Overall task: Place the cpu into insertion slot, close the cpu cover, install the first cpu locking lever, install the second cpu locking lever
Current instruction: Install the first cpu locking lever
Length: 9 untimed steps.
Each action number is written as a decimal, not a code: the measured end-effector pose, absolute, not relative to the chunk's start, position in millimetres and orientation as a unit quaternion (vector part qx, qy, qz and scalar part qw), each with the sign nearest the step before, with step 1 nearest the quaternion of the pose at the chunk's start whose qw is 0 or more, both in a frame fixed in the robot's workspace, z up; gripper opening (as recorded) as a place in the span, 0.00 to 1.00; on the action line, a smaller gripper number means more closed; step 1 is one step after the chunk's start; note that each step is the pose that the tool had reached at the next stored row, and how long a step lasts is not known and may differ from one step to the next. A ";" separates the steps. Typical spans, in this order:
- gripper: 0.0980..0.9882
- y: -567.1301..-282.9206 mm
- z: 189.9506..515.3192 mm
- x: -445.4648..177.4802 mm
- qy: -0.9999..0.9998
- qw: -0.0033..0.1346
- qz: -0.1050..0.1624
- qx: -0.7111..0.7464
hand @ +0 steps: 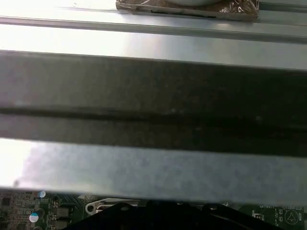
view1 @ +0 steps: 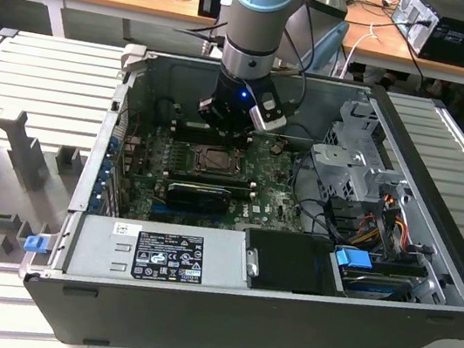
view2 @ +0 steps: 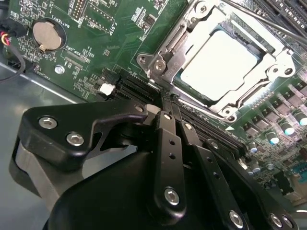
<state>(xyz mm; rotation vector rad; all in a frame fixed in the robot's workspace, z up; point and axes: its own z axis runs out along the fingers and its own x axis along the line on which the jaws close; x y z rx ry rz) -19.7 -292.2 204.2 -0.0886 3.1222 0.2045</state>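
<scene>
The arm's gripper (view1: pixel 227 120) hangs inside the open computer case (view1: pixel 384 331), just above the green motherboard (view1: pixel 276 203) and beside the socket. In the second wrist view its black fingers (view2: pixel 168 139) are pressed together with nothing between them, tips close to the cover's corner. The cpu (view2: pixel 218 64) lies seated in the insertion slot (view2: pixel 192 91). The cpu cover (view2: pixel 261 79) is folded down flat around the chip, its silver frame bordering the pale metal top. A coin battery (view2: pixel 47 34) sits on the board, well apart from the socket.
</scene>
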 end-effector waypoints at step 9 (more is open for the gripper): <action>0.01 -292.1 203.9 -19.0 0.998 0.006 0.060 -0.028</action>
